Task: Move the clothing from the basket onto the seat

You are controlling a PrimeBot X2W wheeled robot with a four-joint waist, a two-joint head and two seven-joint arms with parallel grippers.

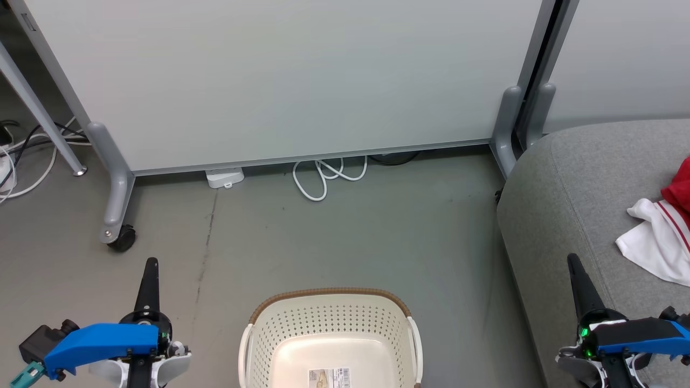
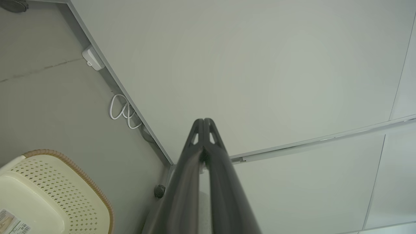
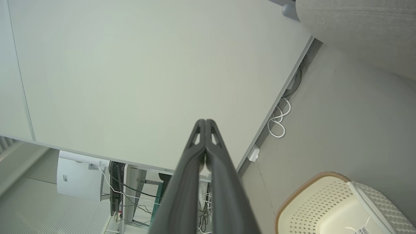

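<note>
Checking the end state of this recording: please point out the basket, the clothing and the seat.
basket (image 1: 329,323): head view, on its perforated back wall.
clothing (image 1: 653,245): head view, on the white panel.
seat (image 1: 563,202): head view, on bare grey upholstery.

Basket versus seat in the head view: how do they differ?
The basket is off-white perforated plastic, brown-rimmed; the seat is grey fabric. The basket holds just a label; the seat carries the red-and-white clothing. The basket is much smaller than the seat. Both stand on the floor.
</note>
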